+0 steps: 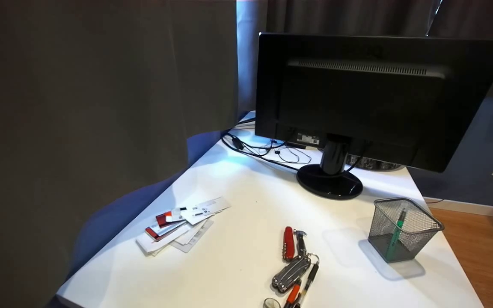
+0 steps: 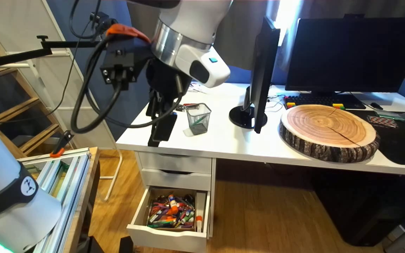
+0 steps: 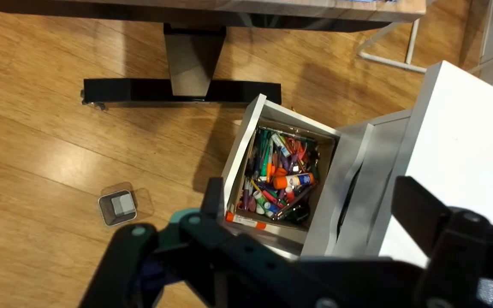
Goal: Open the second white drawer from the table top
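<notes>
The white table top (image 1: 238, 265) shows in both exterior views (image 2: 220, 140) and at the right of the wrist view (image 3: 464, 141). Under it is a white drawer stack. The top drawer (image 2: 188, 163) is shut. The second drawer (image 2: 181, 182) looks shut or nearly so, with a dark handle cutout at its upper edge; its front shows in the wrist view (image 3: 328, 205). The drawer below (image 2: 169, 238) is pulled out, full of pens and glue sticks. My gripper (image 2: 162, 130) points down near the table's edge. In the wrist view, its fingers (image 3: 310, 190) are wide apart and empty.
A mesh pen cup (image 2: 198, 119) stands on the table near the gripper. A black monitor (image 2: 264, 77) and a wood slab (image 2: 329, 130) are farther along. A wooden bench (image 3: 246, 8) faces the drawers. A small bin (image 3: 118, 207) is on the floor.
</notes>
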Tool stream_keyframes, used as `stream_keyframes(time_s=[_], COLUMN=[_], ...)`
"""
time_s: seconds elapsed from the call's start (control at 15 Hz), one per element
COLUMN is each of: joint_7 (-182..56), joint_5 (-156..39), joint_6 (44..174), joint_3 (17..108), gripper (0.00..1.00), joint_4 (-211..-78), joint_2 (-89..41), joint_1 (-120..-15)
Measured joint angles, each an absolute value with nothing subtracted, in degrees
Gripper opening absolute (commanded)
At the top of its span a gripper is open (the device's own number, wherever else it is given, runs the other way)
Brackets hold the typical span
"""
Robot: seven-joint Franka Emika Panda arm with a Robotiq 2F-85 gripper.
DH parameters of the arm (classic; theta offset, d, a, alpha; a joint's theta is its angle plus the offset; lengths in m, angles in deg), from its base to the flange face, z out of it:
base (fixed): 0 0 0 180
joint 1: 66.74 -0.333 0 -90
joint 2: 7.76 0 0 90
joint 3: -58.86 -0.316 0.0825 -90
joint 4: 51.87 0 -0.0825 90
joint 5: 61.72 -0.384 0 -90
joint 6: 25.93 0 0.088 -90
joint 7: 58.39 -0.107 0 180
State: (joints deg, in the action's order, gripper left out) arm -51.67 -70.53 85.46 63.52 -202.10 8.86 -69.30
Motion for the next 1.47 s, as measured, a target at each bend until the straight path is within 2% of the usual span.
stream_keyframes(time_s=[0.73,1.07,1.47], joint_7=[-45.0,-26.2,-7.9], joint_5=[-74.7,-90.4,-105.8], joint_6=[86.5,94.5,100.0], joint_3=[63.5,62.0,55.7], gripper=[1.00,1.00,1.00], joint_4=[-201.7,-201.7,-199.4], joint_2=[5.4,-7.9,-24.2], joint_1=[-69.6,-72.1,-70.5])
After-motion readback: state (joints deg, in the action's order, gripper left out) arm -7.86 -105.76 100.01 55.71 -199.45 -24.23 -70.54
